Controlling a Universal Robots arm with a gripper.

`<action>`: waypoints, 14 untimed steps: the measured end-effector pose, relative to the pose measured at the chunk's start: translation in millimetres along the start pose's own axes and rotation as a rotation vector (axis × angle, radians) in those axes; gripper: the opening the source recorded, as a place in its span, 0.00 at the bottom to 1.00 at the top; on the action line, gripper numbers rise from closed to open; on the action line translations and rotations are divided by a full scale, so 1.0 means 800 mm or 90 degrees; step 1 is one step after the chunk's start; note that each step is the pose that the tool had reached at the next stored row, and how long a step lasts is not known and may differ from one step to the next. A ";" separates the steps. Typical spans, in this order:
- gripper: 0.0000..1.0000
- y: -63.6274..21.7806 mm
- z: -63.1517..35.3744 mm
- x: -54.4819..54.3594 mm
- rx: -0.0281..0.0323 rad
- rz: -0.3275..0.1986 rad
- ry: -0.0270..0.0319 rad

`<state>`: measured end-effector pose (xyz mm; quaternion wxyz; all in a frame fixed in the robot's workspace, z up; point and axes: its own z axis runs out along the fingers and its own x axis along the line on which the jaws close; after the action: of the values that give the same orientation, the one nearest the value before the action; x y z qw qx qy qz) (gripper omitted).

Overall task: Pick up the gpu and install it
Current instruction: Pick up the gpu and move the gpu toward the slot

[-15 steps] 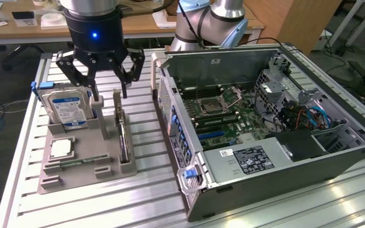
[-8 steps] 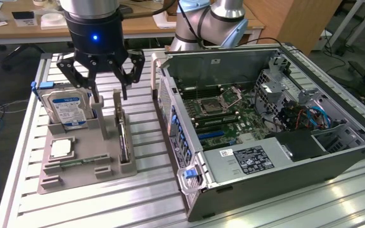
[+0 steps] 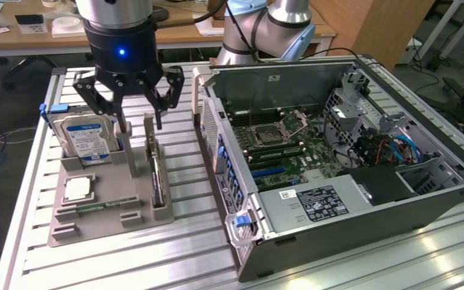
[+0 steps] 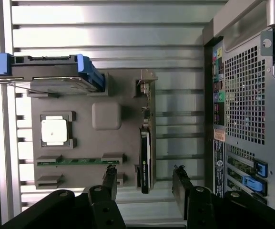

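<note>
— Gripper (image 4: 144, 174) jaws stand wide apart, empty. Where's the gpu (image 4: 146, 157)?
— Right under that gap, standing on edge in the grey holder tray (image 4: 123, 138), well apart from the hard drive (image 4: 46, 78). Its long axis runs alongside the computer case (image 4: 244, 95), so the jaws flank its broad faces.

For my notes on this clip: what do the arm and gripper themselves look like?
The arm is silver-grey tubing with rounded joint housings. The gripper has a black cylindrical body with a small blue light, mounted under a silver wrist section. Its fingers are black linkage bars with round pivot pins.
</note>
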<state>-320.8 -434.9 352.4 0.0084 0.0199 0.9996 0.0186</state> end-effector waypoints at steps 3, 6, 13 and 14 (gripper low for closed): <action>0.59 -0.001 0.002 0.000 0.0001 0.000 0.0003; 0.59 -0.001 0.004 0.000 0.0001 0.000 0.0003; 0.59 -0.004 0.007 0.000 -0.0001 0.000 0.0002; 0.59 -0.005 0.008 0.000 -0.0001 0.000 0.0002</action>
<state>-320.8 -438.4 346.0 0.0082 0.0200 0.9996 0.0187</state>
